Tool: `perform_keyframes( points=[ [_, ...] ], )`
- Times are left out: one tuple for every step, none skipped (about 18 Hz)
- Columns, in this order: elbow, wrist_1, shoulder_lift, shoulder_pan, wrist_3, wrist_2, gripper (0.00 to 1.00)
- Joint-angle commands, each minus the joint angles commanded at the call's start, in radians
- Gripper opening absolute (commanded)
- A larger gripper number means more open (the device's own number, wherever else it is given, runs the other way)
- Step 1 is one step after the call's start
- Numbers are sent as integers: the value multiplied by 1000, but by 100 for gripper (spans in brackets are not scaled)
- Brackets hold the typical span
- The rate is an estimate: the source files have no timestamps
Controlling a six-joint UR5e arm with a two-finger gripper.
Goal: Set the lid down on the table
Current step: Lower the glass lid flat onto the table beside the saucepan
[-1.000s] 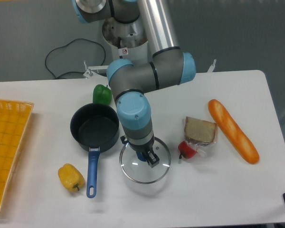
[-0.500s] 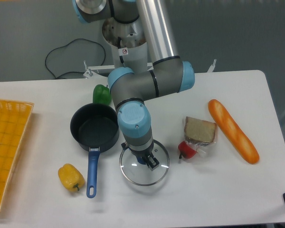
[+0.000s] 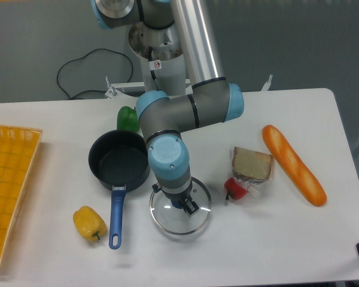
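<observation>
Basket [image 3: 9, 191], yellow-orange mesh, cut off by the left edge of the frame. Yellow pepper [image 3: 88, 222] lower left, near the saucepan [image 3: 118, 161] and its blue handle. Green pepper [image 3: 128, 119] behind the pan rim. Lid [image 3: 180, 210] sits low centre, just right of the handle, on or just above the table [image 3: 275, 245]; cannot tell contact. Gripper [image 3: 185, 206] over its centre, fingers narrow on the blue knob. Bare tabletop below and lower right. Red item [image 3: 236, 188], bread slice [image 3: 252, 163], baguette [image 3: 294, 164] at right.

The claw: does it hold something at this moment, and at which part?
The claw holds the glass lid by its blue centre knob, to the right of the saucepan.
</observation>
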Motion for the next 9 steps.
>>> perform_keyframes(
  points=[
    [-2, 0, -2, -2, 0, 0, 57],
    [-2, 2, -8, -3, 0, 0, 57],
    [-2, 0, -12, -5, 0, 0, 57],
    [-2, 0, -12, -5, 0, 0, 57],
    [-2, 0, -14, -5, 2, -2, 57],
    [-2, 0, -14, -5, 2, -2, 57],
    [-2, 0, -14, -5, 2, -2, 58],
    [-2, 0, -14, -5, 2, -2, 58],
    [-2, 0, -14, -6, 3, -2, 58]
  ],
)
